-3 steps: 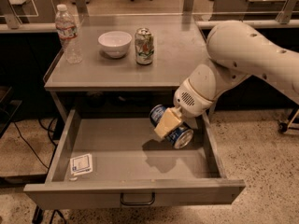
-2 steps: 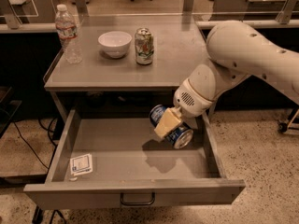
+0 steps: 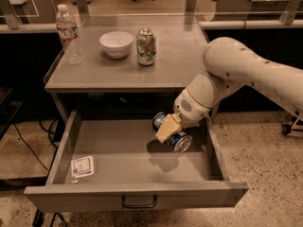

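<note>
My gripper (image 3: 170, 131) reaches down into the open drawer (image 3: 118, 164) at its right side. It is shut on a blue can (image 3: 176, 141) that lies on its side, and a cream finger (image 3: 167, 128) crosses the can's middle. The can hangs slightly above the drawer floor and casts a shadow below it. The white arm (image 3: 246, 74) comes in from the right, over the table's front edge.
On the grey table top (image 3: 94, 72) stand a water bottle (image 3: 68, 34), a white bowl (image 3: 116, 44) and a green-and-white can (image 3: 146, 47). A small white packet (image 3: 82, 166) lies in the drawer's front left corner. The drawer's handle (image 3: 139, 202) faces front.
</note>
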You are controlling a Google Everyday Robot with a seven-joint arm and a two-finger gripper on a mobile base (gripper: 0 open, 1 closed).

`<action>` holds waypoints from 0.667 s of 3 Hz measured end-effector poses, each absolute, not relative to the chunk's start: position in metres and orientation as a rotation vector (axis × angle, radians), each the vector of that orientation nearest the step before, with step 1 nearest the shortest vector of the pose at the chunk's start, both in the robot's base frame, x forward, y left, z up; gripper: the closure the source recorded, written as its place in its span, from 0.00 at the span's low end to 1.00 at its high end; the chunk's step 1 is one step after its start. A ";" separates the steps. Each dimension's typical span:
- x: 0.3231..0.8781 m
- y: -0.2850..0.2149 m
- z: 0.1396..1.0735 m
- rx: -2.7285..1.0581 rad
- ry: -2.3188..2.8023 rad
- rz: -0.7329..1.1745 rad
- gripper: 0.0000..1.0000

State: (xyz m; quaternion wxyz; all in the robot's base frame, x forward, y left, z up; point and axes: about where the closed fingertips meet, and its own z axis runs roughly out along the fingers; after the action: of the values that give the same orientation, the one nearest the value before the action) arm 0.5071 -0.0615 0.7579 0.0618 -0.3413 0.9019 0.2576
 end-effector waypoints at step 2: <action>0.510 -0.060 0.754 -1.004 2.737 0.761 1.00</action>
State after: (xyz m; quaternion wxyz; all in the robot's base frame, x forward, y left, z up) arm 0.5096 -0.0597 0.7541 0.0643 -0.3325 0.9065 0.2522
